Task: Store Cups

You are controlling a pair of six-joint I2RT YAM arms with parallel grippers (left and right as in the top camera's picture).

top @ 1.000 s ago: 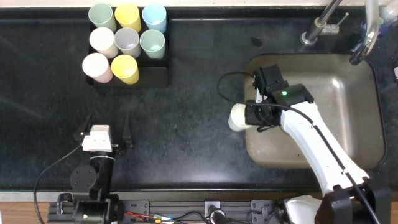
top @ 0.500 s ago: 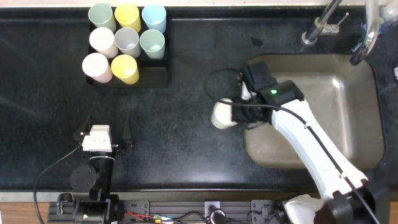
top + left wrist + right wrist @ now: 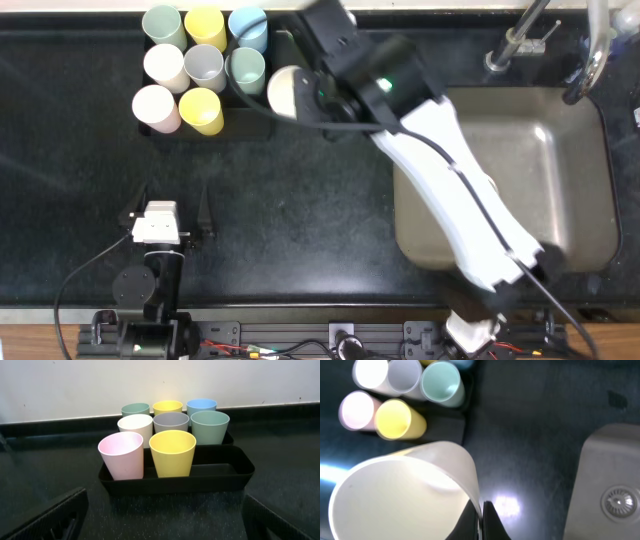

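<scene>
My right gripper [image 3: 312,95] is shut on the rim of a cream cup [image 3: 286,91], lifted and seen just right of the black tray [image 3: 250,124]. In the right wrist view the cream cup [image 3: 405,495] fills the foreground, its wall pinched by the gripper [image 3: 481,516]. The tray [image 3: 220,472] holds several upright cups: a pink one [image 3: 121,455] and a yellow one [image 3: 172,452] in the near row, with one near corner slot free. My left gripper [image 3: 165,212] is held open above the counter below the tray, nothing between its fingers [image 3: 55,515].
The steel sink [image 3: 560,150] lies at the right with its drain [image 3: 618,501], and a faucet [image 3: 520,35] stands behind it. Dark counter [image 3: 300,200] spreads between the tray and the sink. A wall [image 3: 160,380] rises behind the tray.
The right arm has carried the cream cup from the sink's left edge up and left across the counter to beside the tray. The left arm has not moved.
</scene>
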